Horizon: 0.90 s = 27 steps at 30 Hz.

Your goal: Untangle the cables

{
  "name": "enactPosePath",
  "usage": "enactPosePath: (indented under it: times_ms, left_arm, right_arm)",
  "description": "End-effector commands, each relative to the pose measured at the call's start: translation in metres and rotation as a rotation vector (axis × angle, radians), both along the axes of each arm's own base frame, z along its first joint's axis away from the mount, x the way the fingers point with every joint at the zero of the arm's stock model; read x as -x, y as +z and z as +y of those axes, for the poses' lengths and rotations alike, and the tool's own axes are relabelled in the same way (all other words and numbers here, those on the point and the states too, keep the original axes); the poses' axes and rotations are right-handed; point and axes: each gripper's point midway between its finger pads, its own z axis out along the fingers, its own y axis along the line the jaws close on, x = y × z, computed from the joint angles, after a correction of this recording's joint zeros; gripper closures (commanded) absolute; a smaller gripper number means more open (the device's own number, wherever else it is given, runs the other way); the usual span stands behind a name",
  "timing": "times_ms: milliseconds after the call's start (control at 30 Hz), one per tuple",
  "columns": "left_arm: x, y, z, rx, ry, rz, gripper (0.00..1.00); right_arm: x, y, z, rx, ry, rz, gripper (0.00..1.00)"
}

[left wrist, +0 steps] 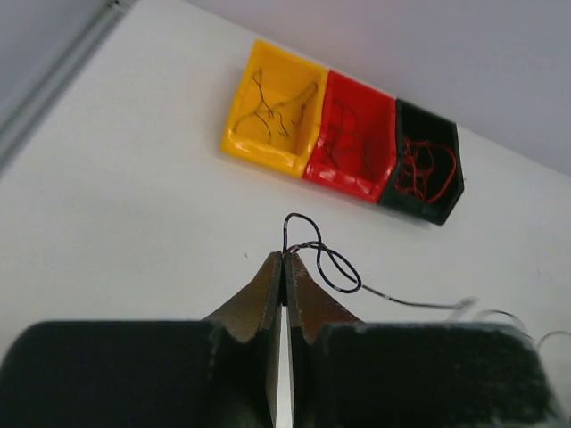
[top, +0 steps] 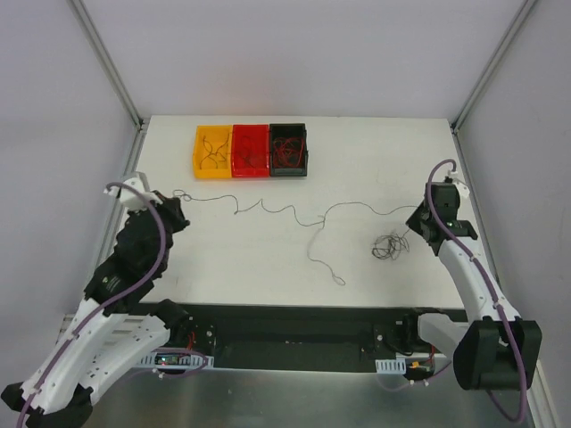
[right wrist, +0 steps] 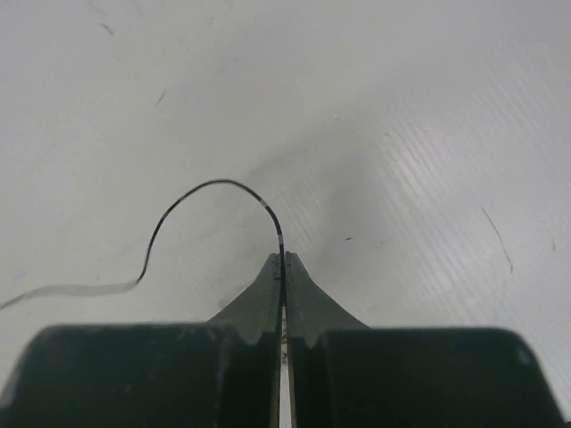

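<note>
My left pincer (left wrist: pixel 283 259) was clenched on a thin black cable (top: pixel 285 212) and my right pincer (right wrist: pixel 282 259) gripped it too. It ran wavy across the surface (top: pixel 268 267) between them. A small tangle (top: pixel 386 246) lay near the right pincer. Three bins (top: pixel 251 150) at the far edge held more cables.

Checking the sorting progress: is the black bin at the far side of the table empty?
No, the black bin has a loose tangle of red wires lying inside it.
</note>
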Motion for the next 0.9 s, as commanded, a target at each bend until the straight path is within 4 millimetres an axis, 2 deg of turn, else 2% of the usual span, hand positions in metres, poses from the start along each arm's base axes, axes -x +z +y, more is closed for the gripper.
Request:
enactPosePath:
  times_ms: [0,100,200,267,367,433,533,600,667,733,800,867]
  left_arm:
    - [0.032,0.017,0.064,-0.157,0.174,-0.055,1.0]
    - [0.039,0.03,0.07,-0.159,0.177,-0.082,1.0]
    - [0.032,0.023,0.055,-0.154,0.117,-0.047,1.0]
    - [0.028,0.019,0.053,-0.173,0.128,-0.013,1.0]
    - [0.028,0.035,0.066,-0.215,0.193,-0.024,1.0]
    - [0.028,0.052,0.072,-0.239,0.214,-0.048,1.0]
    - [0.036,0.087,0.088,-0.259,0.275,-0.102,1.0]
    - [0.048,0.117,0.102,-0.25,0.314,-0.16,1.0]
    - [0.07,0.156,0.121,-0.193,0.358,-0.252,1.0]
    - [0.086,0.181,0.13,-0.167,0.348,-0.323,1.0]
    - [0.099,0.198,0.133,-0.137,0.315,-0.382,1.0]
    - [0.1,0.2,0.124,-0.137,0.243,-0.402,1.0]
  right_arm:
    - [-0.003,-0.011,-0.02,-0.042,-0.079,0.029,1.0]
    - [-0.006,-0.015,-0.025,-0.044,-0.084,0.036,1.0]
    - [-0.012,-0.019,-0.014,-0.085,-0.024,0.033,1.0]
    - [-0.008,-0.023,-0.025,-0.037,-0.056,0.057,1.0]
    - [-0.001,-0.028,-0.036,-0.005,-0.101,0.071,1.0]
    - [0.001,-0.027,-0.04,0.016,-0.112,0.065,1.0]
    - [0.007,-0.019,-0.058,0.099,-0.167,0.055,1.0]
    - [0.008,-0.013,-0.062,0.123,-0.18,0.036,1.0]
    - [0.008,-0.011,-0.066,0.139,-0.19,0.031,1.0]
    - [0.009,-0.014,-0.068,0.154,-0.197,0.049,1.0]
    - [0.008,-0.016,-0.071,0.161,-0.207,0.06,1.0]
    - [0.006,-0.016,-0.074,0.175,-0.22,0.072,1.0]
